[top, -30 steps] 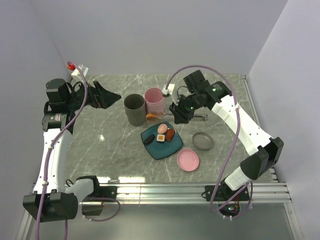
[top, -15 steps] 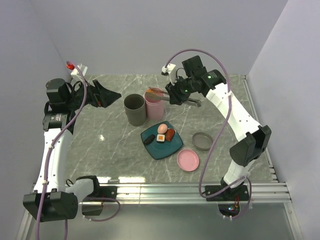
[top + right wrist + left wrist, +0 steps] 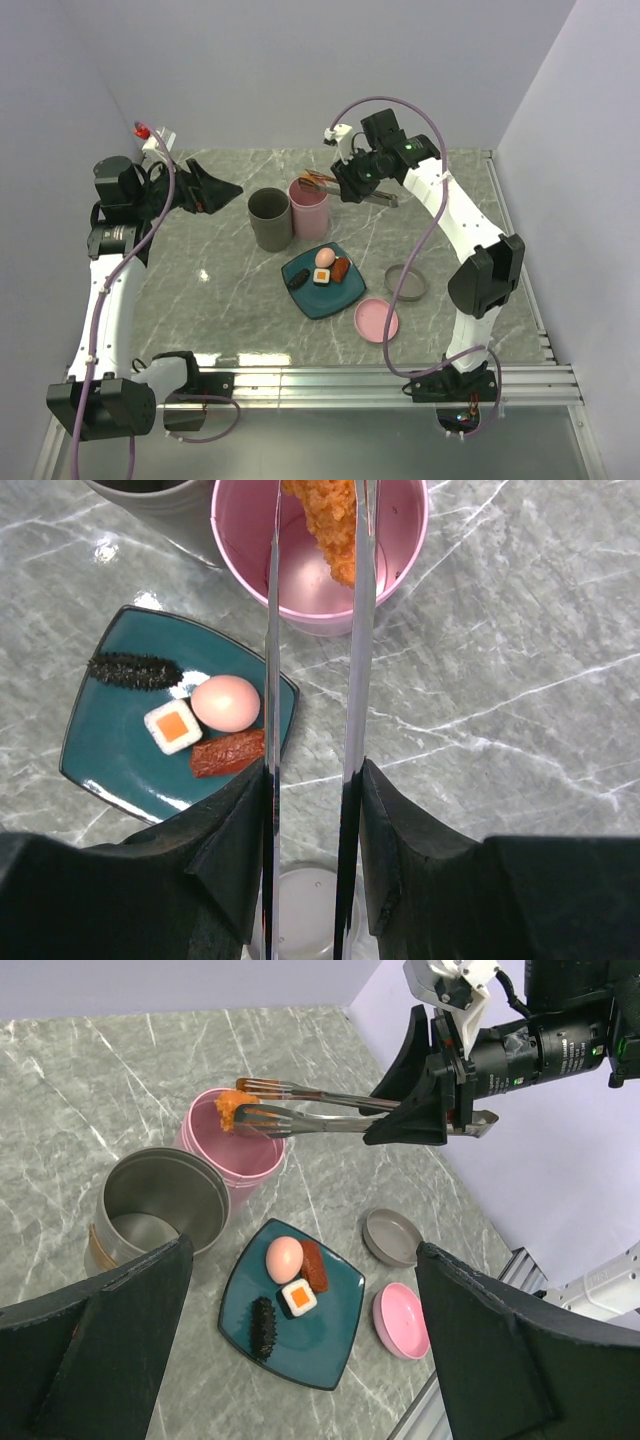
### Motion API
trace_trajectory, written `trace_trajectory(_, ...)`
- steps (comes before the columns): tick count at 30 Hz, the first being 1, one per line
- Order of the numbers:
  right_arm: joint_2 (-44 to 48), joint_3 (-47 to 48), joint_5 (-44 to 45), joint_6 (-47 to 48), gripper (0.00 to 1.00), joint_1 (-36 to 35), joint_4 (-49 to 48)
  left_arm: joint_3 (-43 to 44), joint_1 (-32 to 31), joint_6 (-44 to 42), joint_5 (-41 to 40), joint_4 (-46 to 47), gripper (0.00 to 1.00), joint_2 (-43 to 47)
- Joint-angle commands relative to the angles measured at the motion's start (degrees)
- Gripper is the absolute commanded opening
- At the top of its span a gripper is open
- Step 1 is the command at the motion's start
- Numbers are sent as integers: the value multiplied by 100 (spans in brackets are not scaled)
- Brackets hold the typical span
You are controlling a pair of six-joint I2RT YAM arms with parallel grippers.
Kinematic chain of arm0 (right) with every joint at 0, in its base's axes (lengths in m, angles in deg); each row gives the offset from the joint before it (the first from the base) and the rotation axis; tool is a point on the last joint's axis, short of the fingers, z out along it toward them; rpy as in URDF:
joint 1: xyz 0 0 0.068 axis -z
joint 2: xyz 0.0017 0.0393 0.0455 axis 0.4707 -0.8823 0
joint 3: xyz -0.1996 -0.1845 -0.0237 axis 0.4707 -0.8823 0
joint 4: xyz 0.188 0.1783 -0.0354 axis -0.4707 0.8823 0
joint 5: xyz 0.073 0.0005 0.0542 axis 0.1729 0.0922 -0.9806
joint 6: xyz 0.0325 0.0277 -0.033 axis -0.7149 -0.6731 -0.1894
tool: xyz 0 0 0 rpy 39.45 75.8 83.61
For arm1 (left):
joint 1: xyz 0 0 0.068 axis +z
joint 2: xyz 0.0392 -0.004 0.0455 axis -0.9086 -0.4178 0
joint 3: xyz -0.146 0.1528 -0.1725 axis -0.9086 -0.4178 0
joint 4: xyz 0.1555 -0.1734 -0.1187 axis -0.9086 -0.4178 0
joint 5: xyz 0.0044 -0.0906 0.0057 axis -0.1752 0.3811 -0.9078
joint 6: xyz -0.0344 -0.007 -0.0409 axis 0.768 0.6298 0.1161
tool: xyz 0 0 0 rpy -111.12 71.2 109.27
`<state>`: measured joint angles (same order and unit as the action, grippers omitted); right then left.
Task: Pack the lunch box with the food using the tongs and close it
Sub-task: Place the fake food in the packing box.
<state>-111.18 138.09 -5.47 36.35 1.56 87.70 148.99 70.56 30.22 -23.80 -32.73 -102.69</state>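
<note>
Grey marbled table [image 3: 200,290] surface, enclosed by plain pale walls, carries the whole setup. At its far side the right gripper [image 3: 432,1110] is clamped on the middle of the tongs [image 3: 320,1110], one finger pressing on each arm, so that the two arms run nearly parallel. The tong tips pinch the orange fried nugget [image 3: 330,520], which hangs over the opening of the pink cup [image 3: 240,1165], above its rim. Just beside that cup on the left stands the grey cup [image 3: 160,1195], upright and uncovered. Nearer the arm bases lies the teal plate [image 3: 110,750], which holds four pieces: the pale pink egg [image 3: 225,702], the red-brown sausage [image 3: 228,752] just beside it, the white-and-orange block [image 3: 172,726] touching the egg, and the dark brown piece [image 3: 135,670] near one plate edge. To the right of the plate, the grey lid [image 3: 392,1237] and the pink lid [image 3: 403,1320] lie flat on the table, near each other. The left gripper [image 3: 215,190] hangs at the far left with its fingers spread fully apart, holding nothing, well apart from the cups.
</note>
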Motion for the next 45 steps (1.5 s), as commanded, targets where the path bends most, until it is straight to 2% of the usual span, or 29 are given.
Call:
trace_trajectory(1, 48, 288, -18, -28, 8, 24, -306, -25, 37, 71, 50, 232, 99, 10)
trace_trajectory(10, -110, 921, -291, -186, 8, -151, -34, -104, 28, 80, 32, 250, 99, 19)
trace_trajectory(19, -286, 825, -370, -221, 9, -704, -78, -52, 230, 405, 146, 382, 99, -131)
trace_trajectory(26, -496, 754, -300, -221, 11, -881, -148, -104, 248, 458, 164, 434, 99, -131)
trace_trajectory(36, -593, 930, -344, -221, 36, -995, -96, -122, 265, 449, 199, 426, 99, -157)
trace_trajectory(45, -225, 1097, -423, -212, 51, -986, -16, -87, 274, 475, 243, 443, 99, -166)
